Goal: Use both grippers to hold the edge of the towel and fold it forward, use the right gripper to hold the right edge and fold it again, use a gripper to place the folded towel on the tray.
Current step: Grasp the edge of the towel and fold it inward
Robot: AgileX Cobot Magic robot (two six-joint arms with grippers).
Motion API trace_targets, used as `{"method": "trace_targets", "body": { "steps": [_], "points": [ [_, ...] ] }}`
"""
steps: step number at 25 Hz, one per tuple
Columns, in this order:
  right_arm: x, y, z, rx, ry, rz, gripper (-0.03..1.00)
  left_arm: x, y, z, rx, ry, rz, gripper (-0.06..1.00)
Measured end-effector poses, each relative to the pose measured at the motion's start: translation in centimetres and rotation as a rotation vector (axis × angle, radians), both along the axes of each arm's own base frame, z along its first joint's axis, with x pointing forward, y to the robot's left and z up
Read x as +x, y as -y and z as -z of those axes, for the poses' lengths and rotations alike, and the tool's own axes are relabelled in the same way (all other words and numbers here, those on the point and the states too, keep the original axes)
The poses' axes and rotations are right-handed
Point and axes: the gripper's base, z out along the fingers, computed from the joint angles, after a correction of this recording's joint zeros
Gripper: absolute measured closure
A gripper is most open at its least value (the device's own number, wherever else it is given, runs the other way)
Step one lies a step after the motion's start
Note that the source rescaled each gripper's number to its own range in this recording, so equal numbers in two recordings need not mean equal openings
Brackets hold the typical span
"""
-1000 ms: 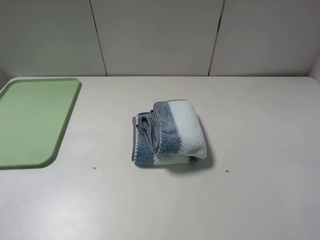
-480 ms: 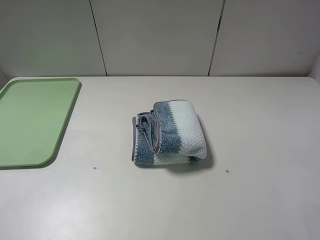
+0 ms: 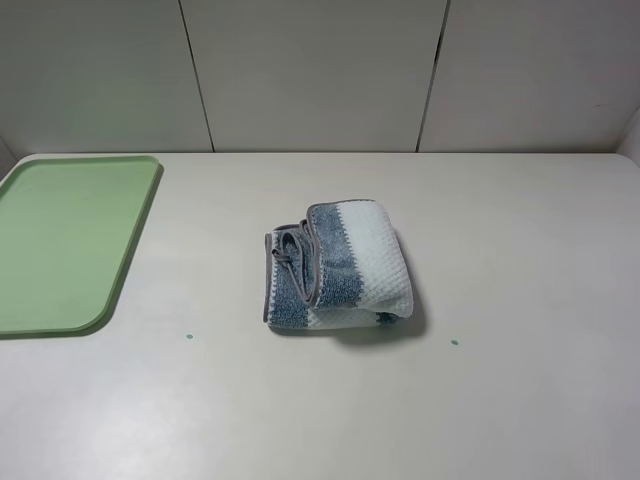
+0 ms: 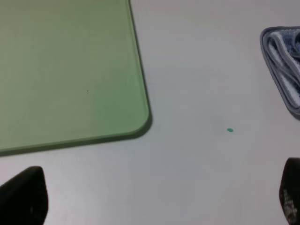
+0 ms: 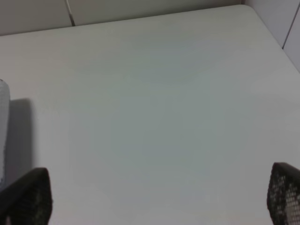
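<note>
Two things sit on my pale table in the high exterior view: the striped terry towel, dusty-blue and white, folded into a thick bundle just below the centre of the frame, and the flat pale-green plastic tray with rounded corners at the left edge, well apart from the cloth. The towel's thin grey hem curls across the top of the bundle, and small green dots mark the table lower left and lower right of it. Neither arm shows in this view. From my left wrist camera I see the tray filling the upper left of the frame, a slice of the folded towel at the upper right edge, and one green dot between them; the left gripper has its black fingertips at the two lower corners, spread wide with nothing held. From my right wrist camera I see mostly bare table, a sliver of the towel at the left edge, and the right gripper with mesh-textured fingertips at the two lower corners, likewise spread wide and empty.
</note>
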Motion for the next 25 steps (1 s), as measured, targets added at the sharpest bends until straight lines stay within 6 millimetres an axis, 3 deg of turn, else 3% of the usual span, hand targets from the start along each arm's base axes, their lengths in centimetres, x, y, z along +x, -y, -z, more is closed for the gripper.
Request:
{"method": "trace_targets", "body": {
  "steps": [25],
  "points": [
    [0.00, 0.00, 0.00, 0.007, 0.001, 0.003, -0.03, 0.21, 0.01, -0.15, -0.001, -0.002, 0.000, -0.04]
  ]
}}
